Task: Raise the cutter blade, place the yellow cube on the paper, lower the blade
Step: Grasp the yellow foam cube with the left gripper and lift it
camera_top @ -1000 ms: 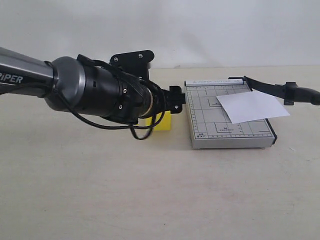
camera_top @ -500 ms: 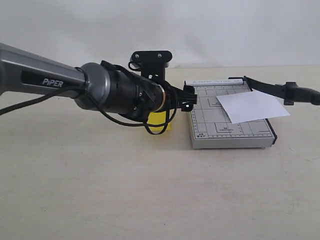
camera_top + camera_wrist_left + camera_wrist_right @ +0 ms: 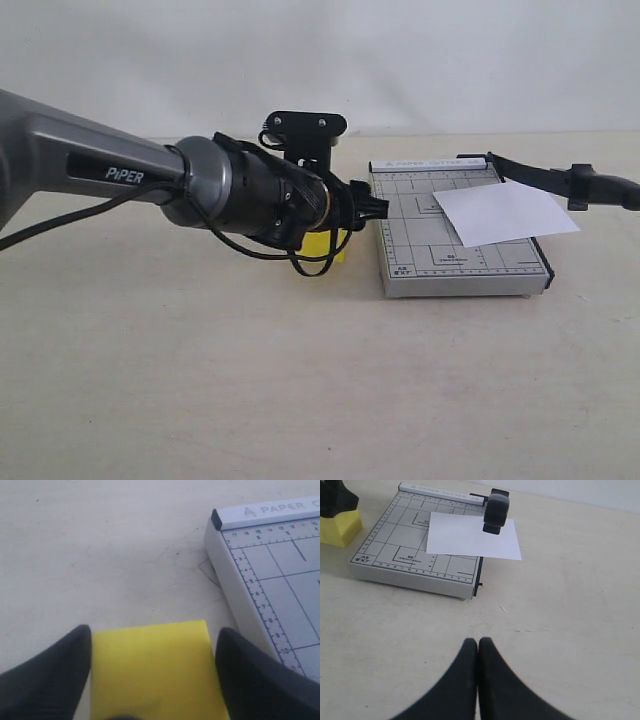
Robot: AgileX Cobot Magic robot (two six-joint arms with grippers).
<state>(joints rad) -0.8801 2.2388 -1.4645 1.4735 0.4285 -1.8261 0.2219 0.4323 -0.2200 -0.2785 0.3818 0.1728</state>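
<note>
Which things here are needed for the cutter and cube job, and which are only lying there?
Needed:
- cutter blade, raised
- yellow cube, between the left gripper fingers
- paper, on the grey cutter base

Only lying there:
- no other loose thing shows; only the table and the right gripper, shut, apart from the cutter

yellow cube: 1 | paper: 1 | cutter base: 1 | cutter blade: apparently 1

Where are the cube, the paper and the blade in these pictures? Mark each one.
cube [image 3: 155,670]: left wrist view, on its top face.
paper [image 3: 505,212]: exterior view, on the middle of the sheet.
blade [image 3: 496,510]: right wrist view, on its rounded handle.
</note>
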